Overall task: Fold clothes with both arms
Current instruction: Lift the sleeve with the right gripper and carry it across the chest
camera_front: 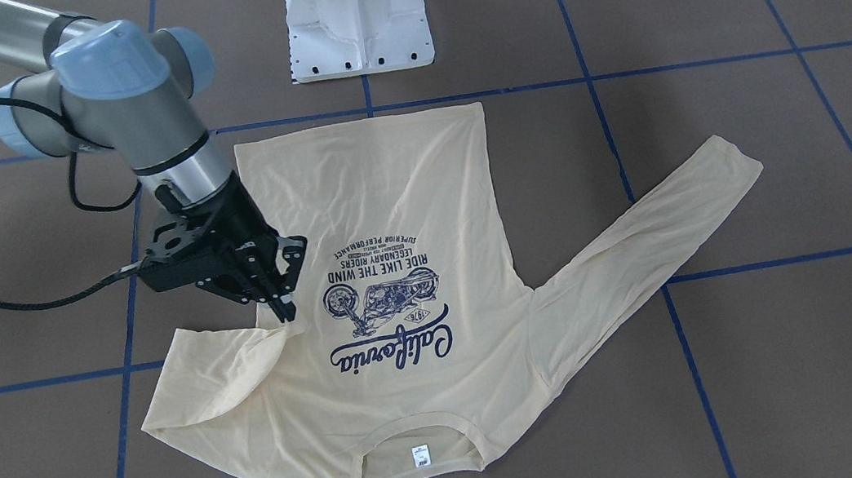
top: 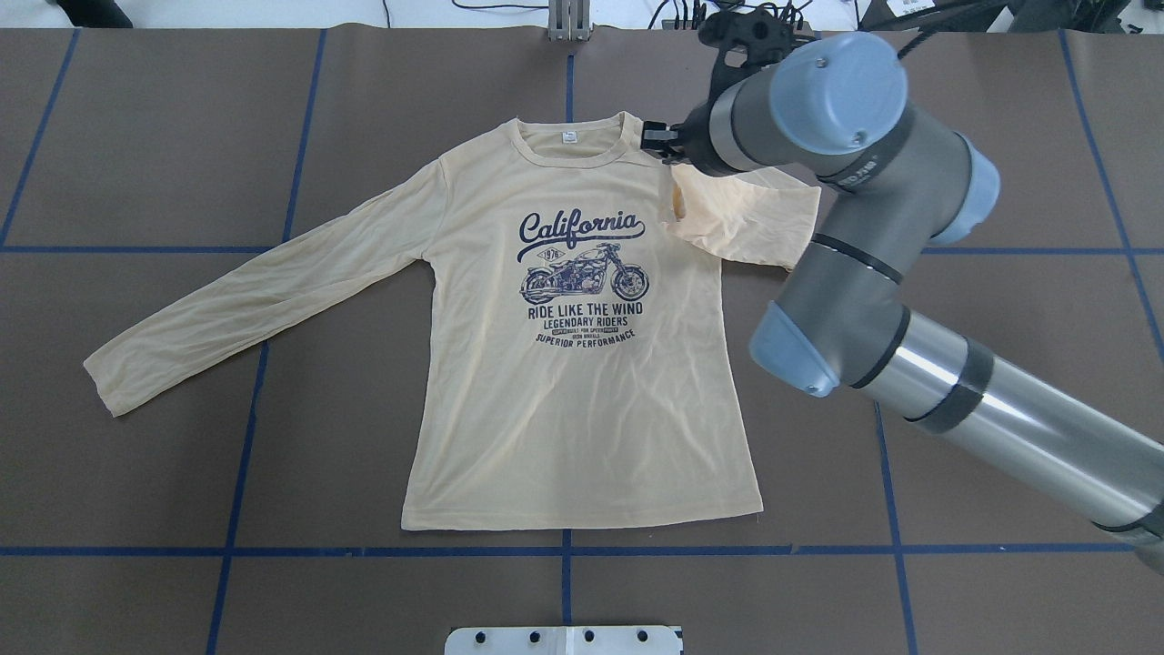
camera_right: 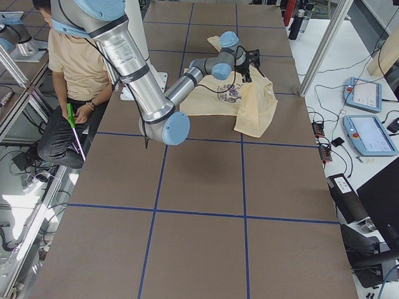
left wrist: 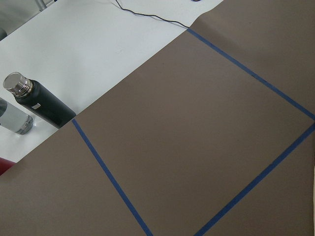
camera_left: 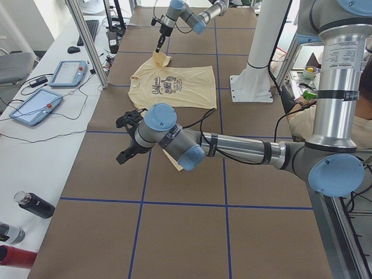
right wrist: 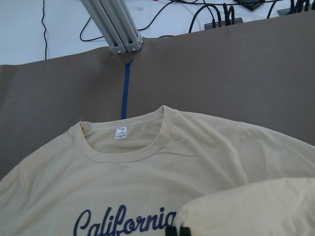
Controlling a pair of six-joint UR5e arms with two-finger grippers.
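So the cream T-shirt is lying print-up in the middle of the overhead frame on the brown table, collar toward the top edge. The right gripper is pinched narrow on the end of one sleeve, which is lifted and doubled back over the shoulder, just right of the collar. The other sleeve runs out flat toward the lower left. The left gripper hangs over bare table at centre-left of the left-side view, well apart from the shirt. Honestly can't tell whether its fingers are apart or together.
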